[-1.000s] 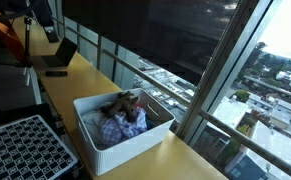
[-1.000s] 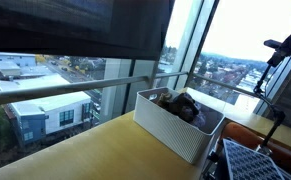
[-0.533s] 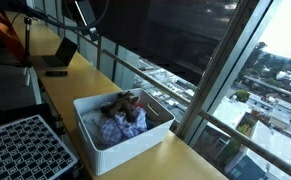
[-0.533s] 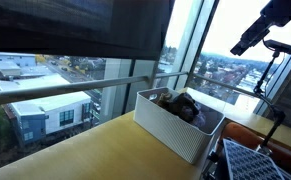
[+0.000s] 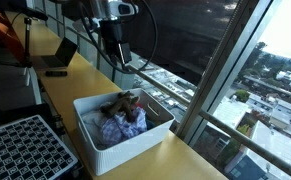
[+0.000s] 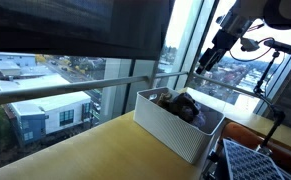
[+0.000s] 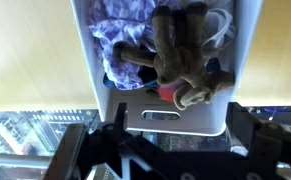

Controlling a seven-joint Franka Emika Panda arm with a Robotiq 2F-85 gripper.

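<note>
In the white bin [image 5: 135, 143] below the wide, empty claw [image 5: 118, 60], a brown plush toy [image 7: 180, 60], lengthwise along the bin.

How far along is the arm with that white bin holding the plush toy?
Done: nothing visibly; the brown plush toy and purple cloth lie in the white bin. In hand: the end effector hangs open and empty above the bin. Left: any grasp, not yet begun.

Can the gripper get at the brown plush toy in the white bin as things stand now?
Probably yes. The gripper hangs open above the white bin, and the brown plush toy lies uncovered on top of the cloths. Nothing stands between them; the bin is open at the top.
</note>
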